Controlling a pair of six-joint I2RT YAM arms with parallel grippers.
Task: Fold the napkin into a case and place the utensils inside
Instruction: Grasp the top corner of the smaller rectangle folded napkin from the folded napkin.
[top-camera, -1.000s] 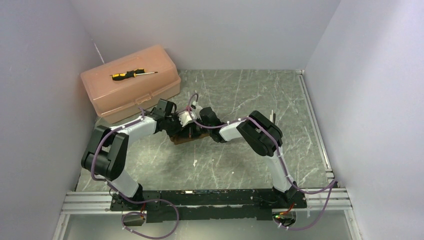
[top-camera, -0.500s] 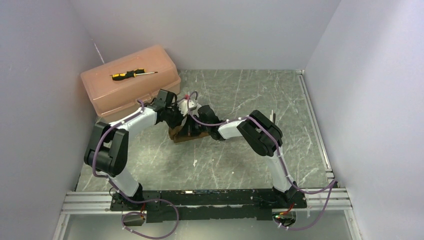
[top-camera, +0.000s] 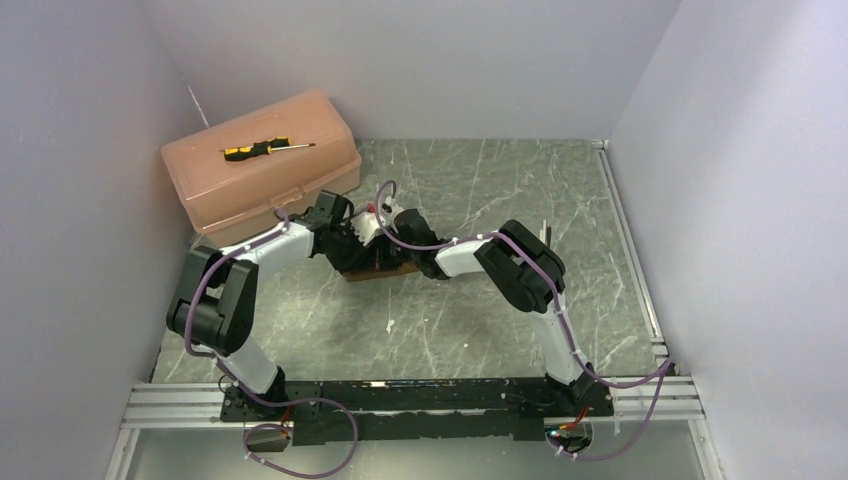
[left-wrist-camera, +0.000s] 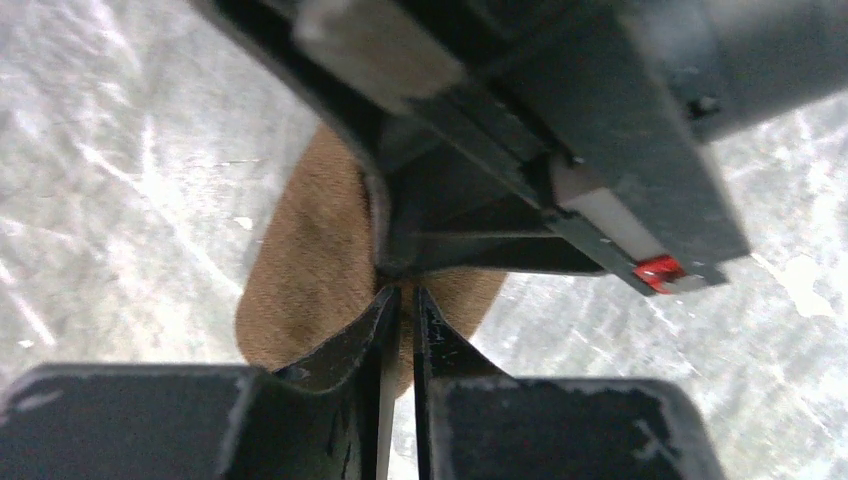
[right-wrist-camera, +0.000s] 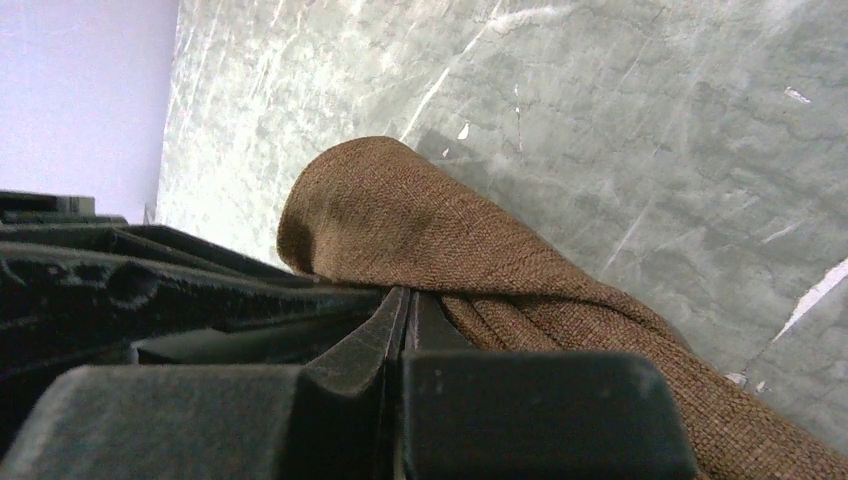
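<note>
A: What is the cloth like, and where does it lie?

B: The napkin (right-wrist-camera: 420, 225) is a coarse-woven brown fabric, soft and bunched. It sits on the table (top-camera: 480, 180) toward the left of the middle, in front of the box (top-camera: 258, 165), with both arms meeting over it. In the right wrist view it rises in a rounded hump and runs off in twisted folds toward the lower right.

A: And the table itself?

B: Grey-green stone look, smooth, with pale veins and small white chips.

A: How does the right gripper (right-wrist-camera: 405, 310) stand?

B: Its black wedge-shaped fingers are pressed together with hardly a slit between them, and the napkin's edge runs in at their tips. It looks clamped on the cloth.

A: The left gripper (left-wrist-camera: 399, 300)?

B: Narrow, with a thin gap showing between the two black tips. They point at the napkin's rounded end, close under the right arm's dark housing. Whether any cloth is pinched in that gap, I cannot tell.

A: The box?

B: Translucent pink plastic, oblong with rounded corners and a latch at the front, standing at the far left against the wall. A screwdriver (top-camera: 266, 149) with a yellow-and-black handle lies flat on its lid.
</note>
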